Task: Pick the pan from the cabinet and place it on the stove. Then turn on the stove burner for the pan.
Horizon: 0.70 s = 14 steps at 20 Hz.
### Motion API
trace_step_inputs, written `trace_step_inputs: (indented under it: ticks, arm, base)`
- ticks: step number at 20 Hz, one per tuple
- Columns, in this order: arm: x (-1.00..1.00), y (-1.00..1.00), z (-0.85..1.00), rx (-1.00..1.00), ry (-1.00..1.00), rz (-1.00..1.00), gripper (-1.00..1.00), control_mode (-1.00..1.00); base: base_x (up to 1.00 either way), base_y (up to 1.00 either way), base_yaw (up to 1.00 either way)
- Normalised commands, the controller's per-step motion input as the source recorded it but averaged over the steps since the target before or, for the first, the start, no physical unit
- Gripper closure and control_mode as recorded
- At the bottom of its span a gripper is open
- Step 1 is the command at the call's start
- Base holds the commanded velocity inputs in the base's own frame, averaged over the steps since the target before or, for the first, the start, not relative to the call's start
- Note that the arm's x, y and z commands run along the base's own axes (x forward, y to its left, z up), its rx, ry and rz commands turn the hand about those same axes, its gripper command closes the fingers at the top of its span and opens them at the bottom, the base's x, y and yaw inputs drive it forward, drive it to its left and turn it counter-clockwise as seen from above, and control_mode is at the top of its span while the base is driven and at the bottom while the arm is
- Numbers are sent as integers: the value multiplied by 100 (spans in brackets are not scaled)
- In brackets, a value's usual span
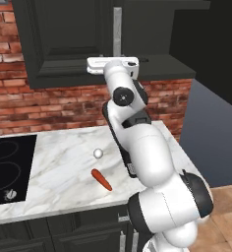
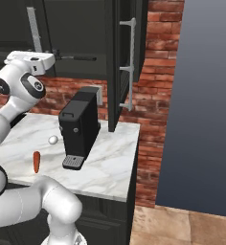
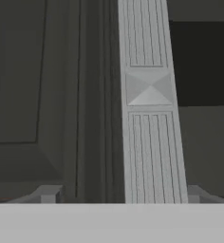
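Note:
The cabinet hangs dark above the counter. My gripper is open around the left door's vertical silver bar handle: the right fingertip sits close beside the bar, the left fingertip well off it. In the base views the white hand is raised to the cabinet's lower edge. The right door stands swung open. A thin dark rod juts out at shelf height beside the hand; I cannot tell whether it belongs to the pan, whose body is hidden. The black stove lies at the counter's left end.
A black coffee machine stands on the marble counter below the open door. A small white ball and a carrot lie mid-counter. Brick wall behind; a tall dark panel bounds the right side.

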Motion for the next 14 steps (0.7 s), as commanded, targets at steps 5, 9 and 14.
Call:
trace_step_inputs:
  ticks: [5, 9, 14]
  arm:
    - [40, 23, -3, 0, 0, 3, 100, -100]
    - [2, 8, -5, -2, 3, 0, 100, -100]
    - [0, 16, -2, -3, 7, 0, 100, -100]
  base:
    - [0, 0, 0]
    - [0, 0, 0]
    - [0, 0, 0]
